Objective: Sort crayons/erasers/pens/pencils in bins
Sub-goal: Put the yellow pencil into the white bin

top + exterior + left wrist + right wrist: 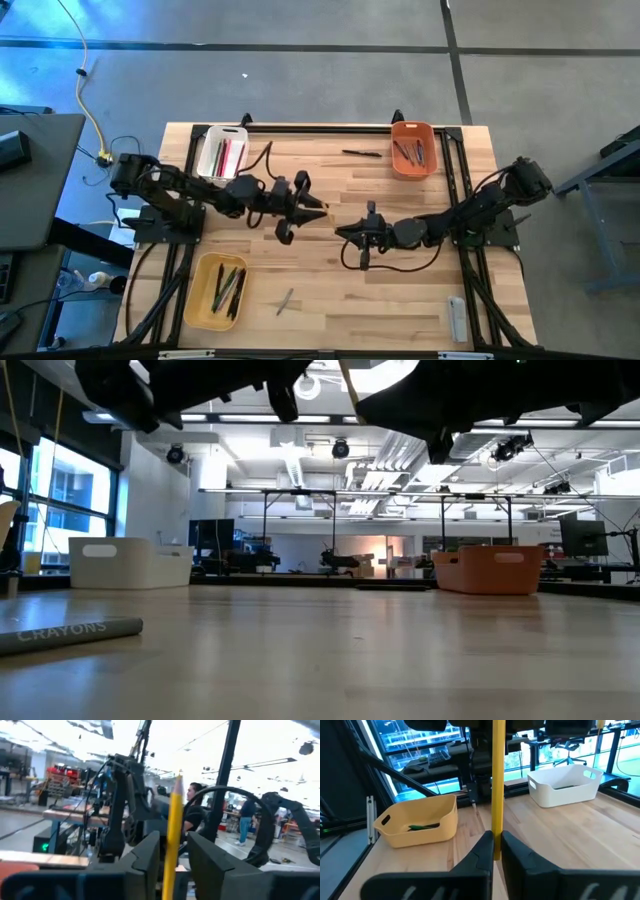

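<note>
A yellow pencil (322,210) is in the air over the table's middle, between my two grippers. My right gripper (496,847) is shut on it. My left gripper (173,855) is open by a narrow gap, and the pencil (174,830) runs forward between its fingers to a sharpened tip. Whether those fingers touch the pencil, I cannot tell. The white bin (222,152) and the orange bin (413,148) stand at the far edge, and the yellow bin (217,290) stands near left. All three hold sticks. A grey crayon (285,300) and a black pen (362,153) lie loose on the table. My right gripper pinches the yellow pencil's lower end (496,837) between its two fingers (512,850). It comes roughly level from the table's right. The pencil runs on past the fingertips toward the left gripper and is lifted clear of the table.
A grey flat bar (456,318) lies near the table's near right corner. Black frame rails run along the left and right edges. The low view shows the crayon (70,632) close in front, with bare wood between it and the bins. People stand in the room behind.
</note>
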`<state>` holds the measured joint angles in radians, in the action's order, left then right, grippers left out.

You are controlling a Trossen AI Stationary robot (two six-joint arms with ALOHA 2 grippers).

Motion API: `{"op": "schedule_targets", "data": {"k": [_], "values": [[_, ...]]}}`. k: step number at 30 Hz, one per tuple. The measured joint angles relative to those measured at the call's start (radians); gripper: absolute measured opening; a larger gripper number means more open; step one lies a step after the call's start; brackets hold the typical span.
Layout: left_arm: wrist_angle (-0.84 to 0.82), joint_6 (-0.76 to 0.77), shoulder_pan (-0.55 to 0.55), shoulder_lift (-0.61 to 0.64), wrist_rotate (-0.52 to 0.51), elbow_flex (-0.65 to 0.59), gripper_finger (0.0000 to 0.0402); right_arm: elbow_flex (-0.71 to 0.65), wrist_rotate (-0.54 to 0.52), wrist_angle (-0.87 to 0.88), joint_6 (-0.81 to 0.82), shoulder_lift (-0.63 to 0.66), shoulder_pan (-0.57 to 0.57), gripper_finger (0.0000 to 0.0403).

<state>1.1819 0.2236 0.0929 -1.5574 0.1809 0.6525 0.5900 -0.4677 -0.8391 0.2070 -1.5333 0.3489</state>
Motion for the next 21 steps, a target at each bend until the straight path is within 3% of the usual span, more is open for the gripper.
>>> {"op": "schedule_targets", "data": {"k": [13, 21], "values": [[0.042, -0.045, 0.027, 0.000, 0.086, 0.000, 0.0005, 0.001, 0.008, -0.002, 0.021, 0.000, 0.000, 0.0011], [0.007, -0.084, 0.056, 0.072, 0.092, 0.000, 0.0002, 0.002, -0.061, 0.051, -0.025, 0.002, 0.001, 0.0102]]}}
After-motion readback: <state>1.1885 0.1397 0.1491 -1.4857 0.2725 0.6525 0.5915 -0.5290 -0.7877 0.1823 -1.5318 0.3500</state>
